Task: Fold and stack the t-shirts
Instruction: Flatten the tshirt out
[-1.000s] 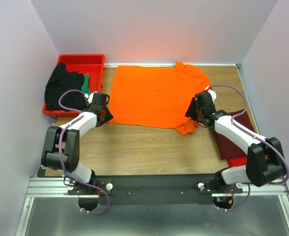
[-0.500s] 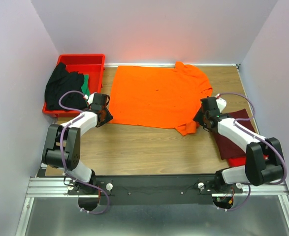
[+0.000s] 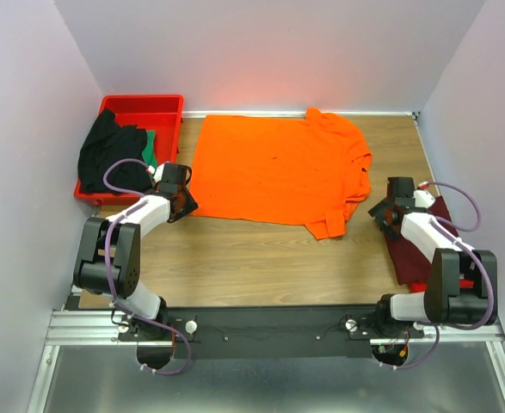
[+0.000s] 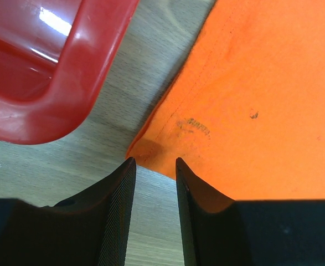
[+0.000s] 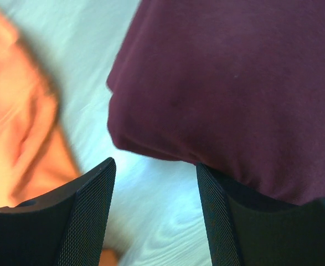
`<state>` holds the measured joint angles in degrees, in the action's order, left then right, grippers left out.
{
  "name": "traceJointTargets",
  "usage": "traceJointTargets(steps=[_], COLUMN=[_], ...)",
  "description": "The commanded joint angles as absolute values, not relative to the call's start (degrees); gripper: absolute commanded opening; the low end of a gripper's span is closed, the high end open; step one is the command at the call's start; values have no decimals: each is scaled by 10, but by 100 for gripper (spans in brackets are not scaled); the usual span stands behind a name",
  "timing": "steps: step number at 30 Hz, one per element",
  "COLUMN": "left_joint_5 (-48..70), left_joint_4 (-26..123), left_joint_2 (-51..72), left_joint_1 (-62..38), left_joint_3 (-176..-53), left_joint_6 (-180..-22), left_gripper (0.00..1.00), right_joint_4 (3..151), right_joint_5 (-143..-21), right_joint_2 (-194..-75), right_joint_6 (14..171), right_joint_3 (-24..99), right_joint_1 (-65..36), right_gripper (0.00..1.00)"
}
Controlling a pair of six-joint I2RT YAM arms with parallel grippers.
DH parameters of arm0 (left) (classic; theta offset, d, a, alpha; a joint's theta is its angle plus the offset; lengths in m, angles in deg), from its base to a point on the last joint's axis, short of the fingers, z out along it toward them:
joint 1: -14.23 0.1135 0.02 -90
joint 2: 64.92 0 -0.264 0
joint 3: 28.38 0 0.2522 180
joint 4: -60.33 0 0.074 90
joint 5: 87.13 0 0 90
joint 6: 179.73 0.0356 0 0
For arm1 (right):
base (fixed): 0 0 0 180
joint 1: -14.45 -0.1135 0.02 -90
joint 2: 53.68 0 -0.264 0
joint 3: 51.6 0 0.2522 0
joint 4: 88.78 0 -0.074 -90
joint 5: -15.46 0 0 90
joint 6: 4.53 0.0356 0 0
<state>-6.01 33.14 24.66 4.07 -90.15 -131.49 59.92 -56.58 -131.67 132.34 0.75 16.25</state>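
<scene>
The orange t-shirt (image 3: 274, 168) lies spread flat on the table's far half; its near-left corner shows in the left wrist view (image 4: 251, 83). My left gripper (image 3: 181, 205) sits low at that corner, jaws slightly apart and holding nothing (image 4: 154, 166). The folded maroon t-shirt (image 3: 420, 241) lies at the right edge, also in the right wrist view (image 5: 234, 83). My right gripper (image 3: 383, 211) is open and empty (image 5: 154, 172) beside the maroon shirt's left edge. The black t-shirt (image 3: 106, 155) and green t-shirt (image 3: 151, 148) lie heaped in the red tray.
The red plastic tray (image 3: 162, 105) stands at the back left, its corner in the left wrist view (image 4: 51, 83). Something red (image 3: 467, 281) peeks from under the maroon shirt. Walls close the left, back and right sides. Bare wood lies in front of the orange shirt.
My right gripper has moved right, away from the orange shirt's near-right sleeve, to the maroon shirt. The left arm has hardly moved.
</scene>
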Motion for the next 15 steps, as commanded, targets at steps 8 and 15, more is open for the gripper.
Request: traceJointTargets(steps=[8,15], left_joint_5=[-37,-63], left_joint_4=[342,326], left_joint_2=[238,233], left_joint_1=[40,40], left_joint_3=[-897,-899], left_joint_6=[-1306,-1314], left_gripper=[43,43], right_joint_4=[588,580], right_joint_5=[-634,-626], right_joint_2=[-1279,-1233], right_joint_6=[1282,1228], right_joint_3=[-5,28], right_joint_1=[229,161], right_gripper=[66,65])
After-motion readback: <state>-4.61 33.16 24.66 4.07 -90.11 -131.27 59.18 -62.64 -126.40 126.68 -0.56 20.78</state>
